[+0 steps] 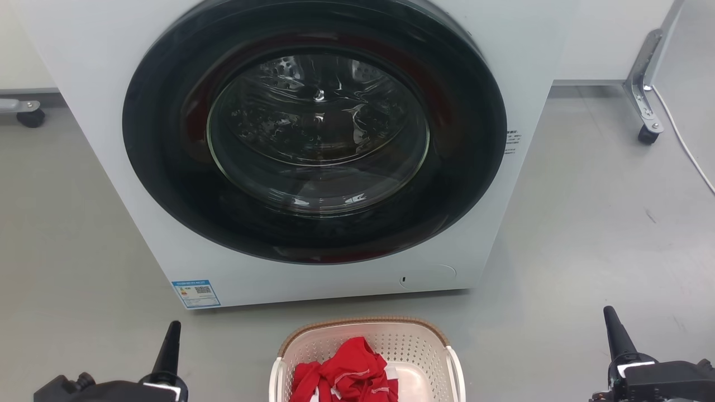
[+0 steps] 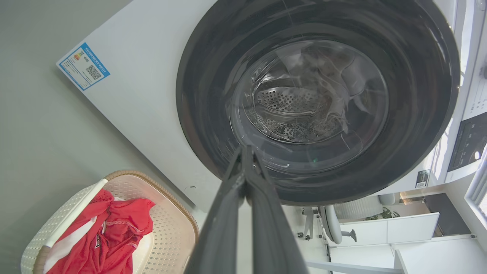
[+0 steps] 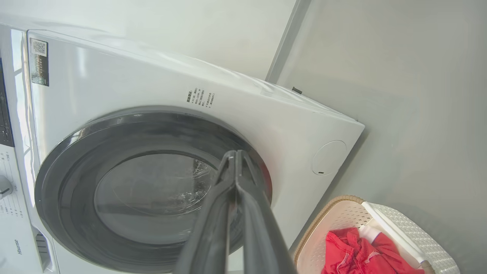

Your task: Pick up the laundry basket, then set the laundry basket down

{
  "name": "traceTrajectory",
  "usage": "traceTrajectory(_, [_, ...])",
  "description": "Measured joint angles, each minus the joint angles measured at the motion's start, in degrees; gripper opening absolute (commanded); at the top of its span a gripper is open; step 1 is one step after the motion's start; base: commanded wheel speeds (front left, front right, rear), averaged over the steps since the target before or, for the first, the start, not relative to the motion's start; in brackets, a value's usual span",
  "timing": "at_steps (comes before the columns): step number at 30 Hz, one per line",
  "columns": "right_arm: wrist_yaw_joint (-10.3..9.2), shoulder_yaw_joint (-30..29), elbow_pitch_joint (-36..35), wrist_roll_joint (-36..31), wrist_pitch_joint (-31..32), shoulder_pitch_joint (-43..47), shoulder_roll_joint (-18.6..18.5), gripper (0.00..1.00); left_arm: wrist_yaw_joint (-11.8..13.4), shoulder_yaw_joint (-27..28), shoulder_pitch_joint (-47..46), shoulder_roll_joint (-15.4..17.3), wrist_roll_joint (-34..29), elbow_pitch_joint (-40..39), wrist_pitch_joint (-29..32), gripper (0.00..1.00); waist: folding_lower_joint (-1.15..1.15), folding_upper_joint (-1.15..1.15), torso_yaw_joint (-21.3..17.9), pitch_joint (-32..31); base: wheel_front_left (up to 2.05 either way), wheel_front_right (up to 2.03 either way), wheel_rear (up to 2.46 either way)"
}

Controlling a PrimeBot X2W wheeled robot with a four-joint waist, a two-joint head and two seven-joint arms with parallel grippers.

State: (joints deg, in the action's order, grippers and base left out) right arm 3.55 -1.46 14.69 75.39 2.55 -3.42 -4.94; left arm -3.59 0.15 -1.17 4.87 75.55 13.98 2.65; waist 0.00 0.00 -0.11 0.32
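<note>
- Floor: grey; it carries everything here.
- Washer: white front-loader standing on the floor, its round dark door closed, the drum visible through the glass.
- Basket: on the floor just in front of the washer's lower edge, below the door and apart from the washer. It stands upright, between the two grippers, and neither touches it.
- Garment: red, crumpled inside the basket.
- Left gripper: clenched on nothing, fingertips pressed together in the left wrist view, pointing at the washer, well left of the basket.
- Right gripper: also clenched on nothing, well right of the basket.
- Sticker: blue, at the washer's lower left corner.
</note>
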Motion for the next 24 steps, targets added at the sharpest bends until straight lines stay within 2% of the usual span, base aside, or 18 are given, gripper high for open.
traceTrajectory(20, [3.02, -5.64, 2.20, 14.82, 3.52, -1.33, 2.16, 0.00, -3.04, 4.71, -2.87, -2.14, 14.39, 2.60, 3.41, 0.00, 0.00, 0.00, 0.10, -0.20, 0.00, 0.00, 0.00])
traceTrajectory(24, [3.09, -6.19, 2.38, 16.04, 3.93, -1.75, 2.33, 0.00, -3.47, 5.03, -3.36, -2.40, 16.12, 2.75, 3.83, 0.00, 0.00, 0.00, 0.11, -0.22, 0.00, 0.00, 0.00])
